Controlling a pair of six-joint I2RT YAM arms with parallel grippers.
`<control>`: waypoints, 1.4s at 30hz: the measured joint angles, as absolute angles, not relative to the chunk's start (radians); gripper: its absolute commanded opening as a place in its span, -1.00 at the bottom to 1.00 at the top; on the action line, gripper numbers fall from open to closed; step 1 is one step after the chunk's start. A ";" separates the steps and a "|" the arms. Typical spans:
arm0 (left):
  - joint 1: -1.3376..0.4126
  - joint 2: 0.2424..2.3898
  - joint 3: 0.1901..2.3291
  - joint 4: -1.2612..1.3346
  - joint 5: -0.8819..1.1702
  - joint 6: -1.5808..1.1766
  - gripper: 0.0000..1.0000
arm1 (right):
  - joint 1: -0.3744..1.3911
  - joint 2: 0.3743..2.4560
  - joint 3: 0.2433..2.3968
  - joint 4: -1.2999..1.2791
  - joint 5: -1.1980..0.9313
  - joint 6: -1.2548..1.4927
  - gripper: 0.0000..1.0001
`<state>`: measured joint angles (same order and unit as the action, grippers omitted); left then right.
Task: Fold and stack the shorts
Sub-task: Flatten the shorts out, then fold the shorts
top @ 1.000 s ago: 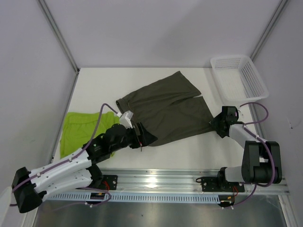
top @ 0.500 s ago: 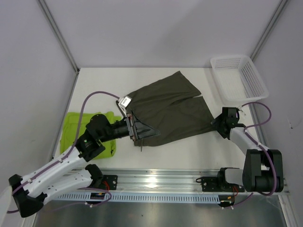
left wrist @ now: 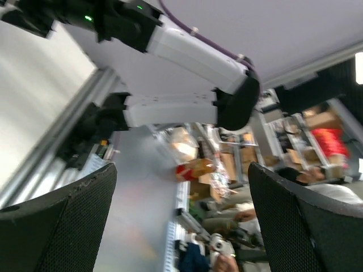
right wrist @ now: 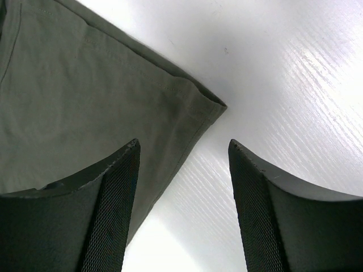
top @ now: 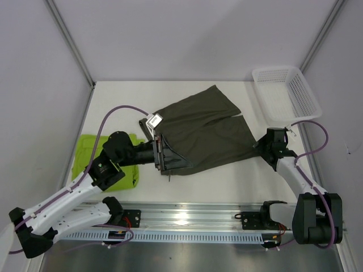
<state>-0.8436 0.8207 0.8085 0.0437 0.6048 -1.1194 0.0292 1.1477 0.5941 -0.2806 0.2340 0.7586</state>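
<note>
I read the layout off the overhead view first. The olive-grey shorts [top: 204, 130] lie spread flat in the middle of the table [top: 113, 102]. Their long axis runs on a diagonal, from the waistband at the left to a leg hem at the near right. The lime green shorts [top: 93, 153] sit bunched at the left edge, partly under my left arm and apart from the olive pair.

What matters for the next move is on the right. My right gripper [top: 262, 148] sits just at the olive pair's near-right leg, and in its wrist view the hem corner [right wrist: 218, 105] lies directly ahead, within the span of the two fingers. Cloth runs off to the left and bare table to the right. The jaws stand part-open with nothing between the pads, so I hold nothing there yet. I judge a short advance and a closing pinch would take that corner.

My left gripper [top: 169, 154] hovers over the near-left corner of the same pair, jaws spread as wide as they go and empty. Its wrist is rolled so the camera looks across at the rail and the room, not at cloth, so I can't tell its height above the fabric.

The right arm is the better placed; the white mesh basket [top: 275, 69] stands beyond it, clear of the shorts.
</note>
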 measured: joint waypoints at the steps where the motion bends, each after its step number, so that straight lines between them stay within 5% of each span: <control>1: -0.844 0.830 0.840 -0.001 0.590 -1.085 0.98 | 0.031 1.147 0.593 -0.281 0.236 0.758 0.32; 10: -0.849 0.888 0.906 -0.376 0.304 -0.824 0.98 | 0.047 1.158 0.586 -0.283 0.236 0.756 0.32; 21: -0.852 0.984 0.879 -0.447 0.284 -0.739 0.98 | 0.047 1.100 0.554 -0.348 0.235 0.755 0.32; 42: -0.854 0.867 0.636 -0.557 -0.098 -0.791 0.98 | 0.048 1.193 0.524 -0.348 0.202 0.767 0.16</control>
<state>-0.8536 0.8669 0.6365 -0.5568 -0.0982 -0.7906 0.0483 1.1934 0.5236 -0.3481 0.2016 0.7670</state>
